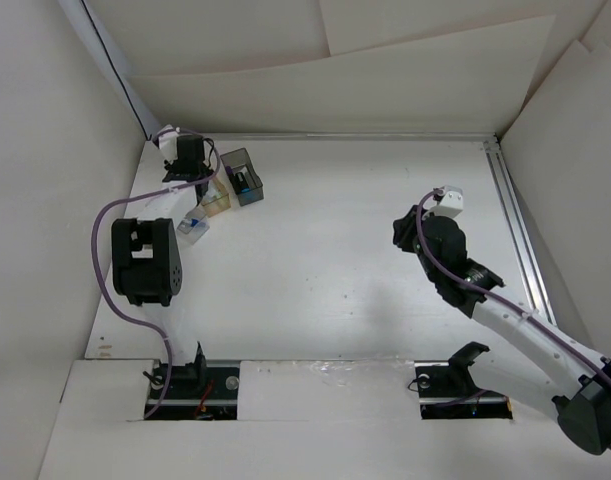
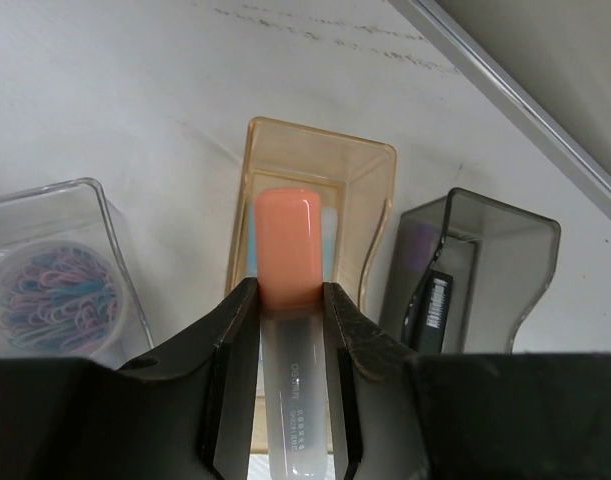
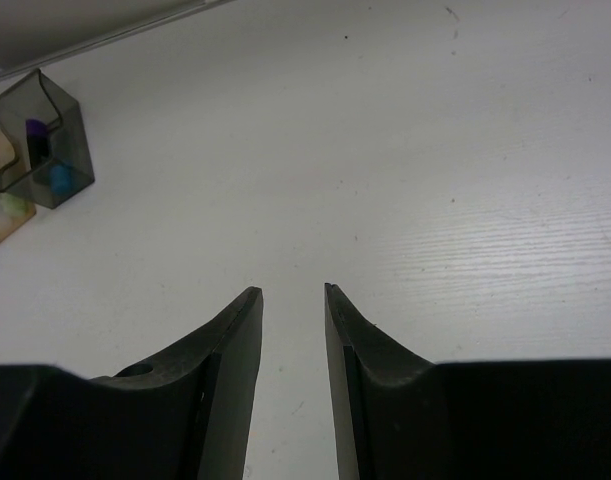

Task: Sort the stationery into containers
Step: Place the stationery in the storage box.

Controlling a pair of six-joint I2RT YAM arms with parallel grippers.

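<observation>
My left gripper [image 2: 290, 292] is shut on a clear tube with an orange cap [image 2: 288, 247] and holds it over the open top of the amber-orange box [image 2: 370, 185]. Something light blue shows inside that box behind the cap. The dark smoky grey box [image 2: 515, 250] stands to its right with a black-purple pen [image 2: 437, 305] in it. The clear shallow box [image 2: 110, 230] to the left holds coloured paper clips. In the top view the left gripper [image 1: 188, 172] is over the boxes at the far left. My right gripper [image 3: 292, 292] is open and empty above bare table.
The grey box [image 3: 47, 135] and the amber box [image 3: 3, 205] show far left in the right wrist view. A metal rail [image 1: 515, 220] runs along the table's right side. White walls close in the back and sides.
</observation>
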